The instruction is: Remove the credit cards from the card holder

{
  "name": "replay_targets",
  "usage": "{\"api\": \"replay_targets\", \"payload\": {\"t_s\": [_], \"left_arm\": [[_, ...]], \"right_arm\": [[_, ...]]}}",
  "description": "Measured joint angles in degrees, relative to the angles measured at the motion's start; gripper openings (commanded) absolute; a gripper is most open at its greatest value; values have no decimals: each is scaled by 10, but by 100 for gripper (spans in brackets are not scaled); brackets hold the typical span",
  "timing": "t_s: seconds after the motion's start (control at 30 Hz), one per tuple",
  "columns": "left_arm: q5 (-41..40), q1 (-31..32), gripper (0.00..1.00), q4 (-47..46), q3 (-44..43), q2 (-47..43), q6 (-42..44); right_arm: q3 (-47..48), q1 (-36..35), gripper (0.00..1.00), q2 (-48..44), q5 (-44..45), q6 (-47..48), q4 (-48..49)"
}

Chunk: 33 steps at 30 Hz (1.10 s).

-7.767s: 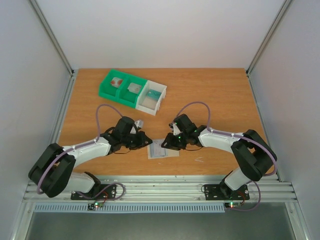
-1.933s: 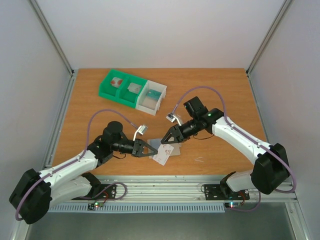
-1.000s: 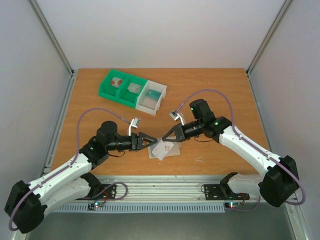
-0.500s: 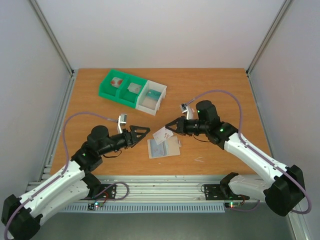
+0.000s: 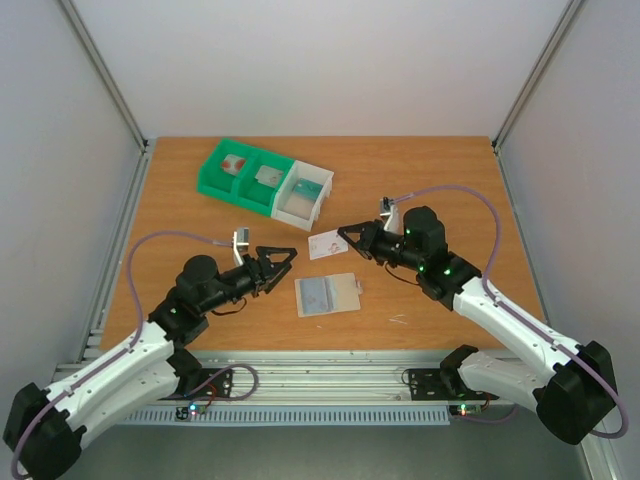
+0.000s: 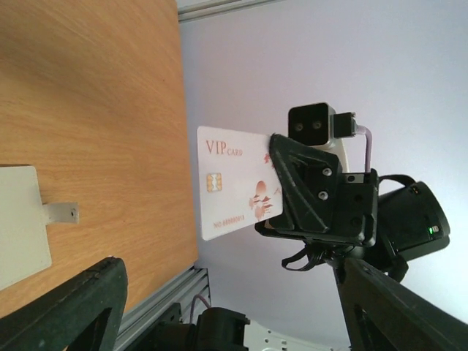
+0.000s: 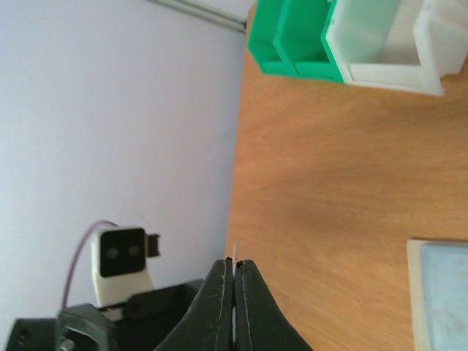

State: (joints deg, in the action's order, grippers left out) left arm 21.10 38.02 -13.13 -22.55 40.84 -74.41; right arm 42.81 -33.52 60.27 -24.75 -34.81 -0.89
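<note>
The card holder (image 5: 327, 294) lies flat on the wooden table, pale blue-grey, with its small white tab (image 5: 357, 288) on the right edge; its corner and tab also show in the left wrist view (image 6: 20, 219). My right gripper (image 5: 345, 238) is shut on the edge of a white credit card (image 5: 326, 246) with red marks, held in the air behind the holder. The left wrist view shows that card's face (image 6: 234, 183) reading VIP. In the right wrist view only the card's thin edge (image 7: 233, 257) shows between the shut fingers. My left gripper (image 5: 277, 262) stands open and empty, left of the holder.
A green-and-white compartment tray (image 5: 265, 182) with small items stands at the back left of the table, also in the right wrist view (image 7: 344, 40). Grey walls enclose the table on three sides, and an aluminium rail (image 5: 330, 375) runs along the near edge.
My right gripper has drawn the white card out of the holder and carried it up and back. My left gripper has let go, moved up and opened. The holder now lies flat.
</note>
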Motion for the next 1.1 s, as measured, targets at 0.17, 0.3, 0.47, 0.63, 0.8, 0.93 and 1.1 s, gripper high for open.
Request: {"api": "replay_targets", "payload": {"t_s": [0.17, 0.3, 0.47, 0.63, 0.8, 0.93, 1.1], "left_arm": [[1, 0, 63, -49, 12, 30, -29], [1, 0, 57, -100, 13, 57, -50], [5, 0, 55, -127, 8, 81, -61], [12, 2, 49, -142, 1, 108, -64], [14, 6, 29, -155, -2, 126, -69], [13, 7, 18, -167, -2, 132, -73], [9, 7, 17, -174, -2, 131, -72]], "right_arm": [[-14, -6, 1, -7, 34, -42, 50], [-26, -16, 1, -20, 55, -68, 76], [-49, -32, 1, -35, 83, -94, 97], [-53, -44, 1, -35, 102, -107, 100], [-54, -52, 1, -35, 115, -116, 108], [-54, -56, 1, -35, 122, -117, 109], [-61, -58, 1, -35, 123, -119, 115]]}}
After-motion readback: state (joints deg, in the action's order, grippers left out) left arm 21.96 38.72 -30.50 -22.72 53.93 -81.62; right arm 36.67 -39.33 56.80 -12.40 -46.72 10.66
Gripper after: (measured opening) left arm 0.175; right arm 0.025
